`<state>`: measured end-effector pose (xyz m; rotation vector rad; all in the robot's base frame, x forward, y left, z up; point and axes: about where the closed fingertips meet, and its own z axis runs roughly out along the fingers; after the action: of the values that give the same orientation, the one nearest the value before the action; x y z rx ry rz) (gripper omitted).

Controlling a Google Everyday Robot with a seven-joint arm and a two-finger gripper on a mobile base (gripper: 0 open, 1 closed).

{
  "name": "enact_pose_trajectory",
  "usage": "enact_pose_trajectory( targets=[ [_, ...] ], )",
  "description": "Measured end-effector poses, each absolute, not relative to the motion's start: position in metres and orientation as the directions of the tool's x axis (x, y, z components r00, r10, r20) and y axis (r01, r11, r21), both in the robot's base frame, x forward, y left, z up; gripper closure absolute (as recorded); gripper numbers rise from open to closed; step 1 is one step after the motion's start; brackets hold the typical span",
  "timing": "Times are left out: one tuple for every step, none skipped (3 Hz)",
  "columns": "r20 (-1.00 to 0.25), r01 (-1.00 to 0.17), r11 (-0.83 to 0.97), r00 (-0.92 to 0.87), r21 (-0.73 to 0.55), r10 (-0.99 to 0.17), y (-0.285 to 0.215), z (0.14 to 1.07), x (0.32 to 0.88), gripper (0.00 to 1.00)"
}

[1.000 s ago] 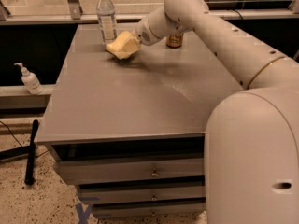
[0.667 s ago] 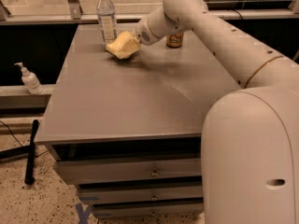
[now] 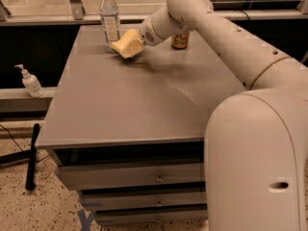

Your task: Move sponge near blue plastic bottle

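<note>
The pale yellow sponge (image 3: 125,44) is at the far left part of the grey table (image 3: 125,105), just right of and in front of the blue plastic bottle (image 3: 109,19). The bottle is clear, with a white cap and a pale label, and stands upright near the table's back edge. My gripper (image 3: 138,39) comes in from the right and is opening to let go of the sponge at or just above the tabletop, close to the bottle's base. The sponge hides most of the fingers.
A gold-brown drink can (image 3: 180,41) stands behind my arm at the back of the table. A small white pump bottle (image 3: 30,82) sits on a ledge to the left of the table. Drawers (image 3: 134,177) face front below. A black rod (image 3: 32,155) lies on the floor at left.
</note>
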<state>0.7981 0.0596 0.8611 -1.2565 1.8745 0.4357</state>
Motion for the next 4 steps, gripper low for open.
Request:
enact_pose_trajectory(
  targets=[
    [-0.785, -0.88, 0.448, -0.162, -0.16, -0.598, 0.059, 0.864, 0.803, 0.0],
    [-0.79, -0.876, 0.453, -0.159, -0.163, -0.592, 0.058, 0.866, 0.804, 0.0],
    [-0.8, -0.876, 0.454, -0.153, -0.161, -0.58, 0.056, 0.87, 0.795, 0.0],
    [-0.835, -0.877, 0.458, -0.142, -0.143, -0.532, 0.045, 0.889, 0.764, 0.0]
  ],
)
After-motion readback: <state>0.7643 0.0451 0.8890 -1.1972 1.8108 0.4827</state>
